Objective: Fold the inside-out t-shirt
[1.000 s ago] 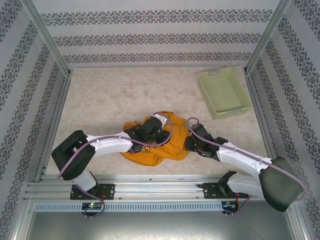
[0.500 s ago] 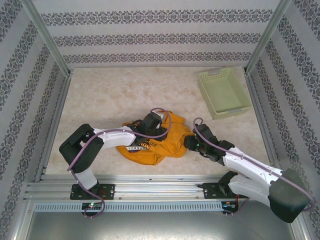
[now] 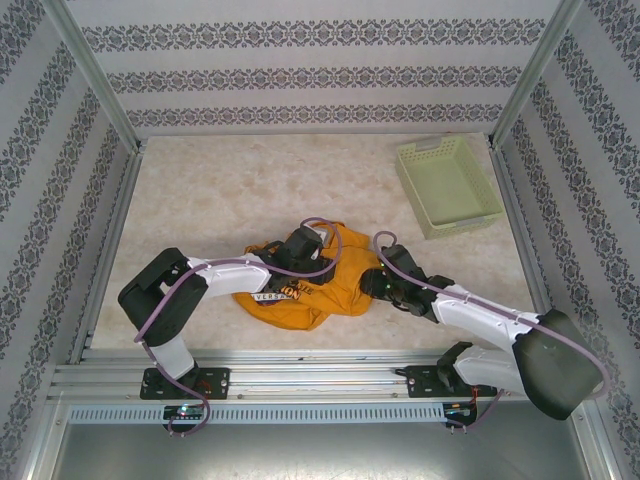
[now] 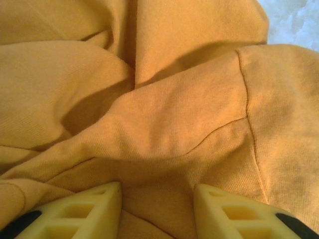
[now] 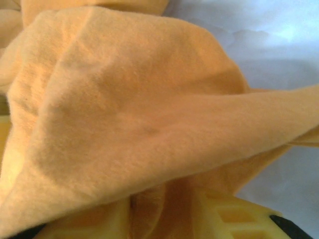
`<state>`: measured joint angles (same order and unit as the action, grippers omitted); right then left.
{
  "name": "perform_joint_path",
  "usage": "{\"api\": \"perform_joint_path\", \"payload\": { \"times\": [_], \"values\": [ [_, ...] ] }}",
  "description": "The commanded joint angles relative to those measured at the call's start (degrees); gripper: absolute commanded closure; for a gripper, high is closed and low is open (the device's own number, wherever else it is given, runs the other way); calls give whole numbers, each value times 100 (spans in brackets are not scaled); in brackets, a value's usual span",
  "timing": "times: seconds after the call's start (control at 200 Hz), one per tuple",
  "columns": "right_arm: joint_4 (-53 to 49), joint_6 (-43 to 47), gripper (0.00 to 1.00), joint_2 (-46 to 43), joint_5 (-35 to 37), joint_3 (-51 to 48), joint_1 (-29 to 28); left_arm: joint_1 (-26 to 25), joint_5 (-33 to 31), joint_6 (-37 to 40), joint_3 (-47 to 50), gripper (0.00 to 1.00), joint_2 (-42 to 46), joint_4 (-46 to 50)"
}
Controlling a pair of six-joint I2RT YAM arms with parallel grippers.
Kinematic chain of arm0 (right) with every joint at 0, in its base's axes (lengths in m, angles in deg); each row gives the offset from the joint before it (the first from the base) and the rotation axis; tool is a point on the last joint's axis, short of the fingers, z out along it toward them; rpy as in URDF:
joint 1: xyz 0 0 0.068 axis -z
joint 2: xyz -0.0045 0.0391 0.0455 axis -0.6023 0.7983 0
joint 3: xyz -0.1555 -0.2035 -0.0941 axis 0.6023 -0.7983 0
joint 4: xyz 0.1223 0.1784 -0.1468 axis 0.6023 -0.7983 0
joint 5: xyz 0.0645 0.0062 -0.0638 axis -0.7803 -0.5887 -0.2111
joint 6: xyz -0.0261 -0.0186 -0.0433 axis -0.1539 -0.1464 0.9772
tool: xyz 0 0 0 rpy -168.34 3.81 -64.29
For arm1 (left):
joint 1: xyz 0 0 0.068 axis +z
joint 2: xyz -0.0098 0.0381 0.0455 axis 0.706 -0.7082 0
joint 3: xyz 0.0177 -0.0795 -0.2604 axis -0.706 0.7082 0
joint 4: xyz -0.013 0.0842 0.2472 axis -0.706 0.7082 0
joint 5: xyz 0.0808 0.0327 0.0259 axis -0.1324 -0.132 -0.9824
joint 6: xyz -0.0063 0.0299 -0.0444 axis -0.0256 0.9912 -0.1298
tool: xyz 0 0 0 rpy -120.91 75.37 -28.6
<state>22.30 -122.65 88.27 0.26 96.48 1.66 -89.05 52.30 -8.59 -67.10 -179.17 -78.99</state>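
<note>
Desk (image 3: 200, 200): the inside-out t-shirt (image 3: 345, 285) lies crumpled near the front, between both arms. It looks soft, light and limp, so it will likely bunch; a seam or hem is the best place to take hold. The left fingers (image 4: 94, 204) are spread over a fold. The right fingers (image 5: 224, 214) are closing on bunched cloth.

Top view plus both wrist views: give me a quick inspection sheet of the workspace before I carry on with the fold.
Surface: pale marbled table, no spills seen.
Job's things: shirt bunched in a heap at front middle, dark print showing on its left part, not folded.
Clutter: green basket at far right, nothing seen inside.
Hands: left hand open, fingers pressed into the cloth; right hand closing on a raised fold of the shirt.
Cables: purple cables loop off both wrists above the shirt.
Surroundings: patterned walls, metal frame.
</note>
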Motion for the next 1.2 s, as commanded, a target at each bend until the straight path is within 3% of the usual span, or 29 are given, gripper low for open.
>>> {"api": "perform_joint_path", "payload": {
  "times": [0.0, 0.2, 0.5, 0.824, 0.964, 1.099, 1.194],
  "values": [
    [213, 41, 79, 63, 31, 144, 31, 19, 7, -69, 88, 58, 163, 12],
    [-238, 109, 99, -69, 358, 158, 24, 19, -218, -72, 45, 57, 156, 146],
    [-1941, -92, 97, -1430, 887, -110, -51, 105, -1644, -443, -460, 56, -152, 1358],
    [-2030, -1748, 100, -2799, 910, -1411, -25, 134, -1852, -598, -453, 54, -99, 1429],
    [-1786, -2066, 87, -2969, 842, -1722, -3, 125, -1711, -545, -381, 54, -31, 1377],
    [-2148, -1424, 60, -2995, 1043, -1136, 74, 75, -1318, -357, -221, 52, 97, 1034],
    [-1995, -1022, 53, -2767, 907, -794, 291, -13, -1205, -242, -218, 52, 111, 956]
  ]
}}
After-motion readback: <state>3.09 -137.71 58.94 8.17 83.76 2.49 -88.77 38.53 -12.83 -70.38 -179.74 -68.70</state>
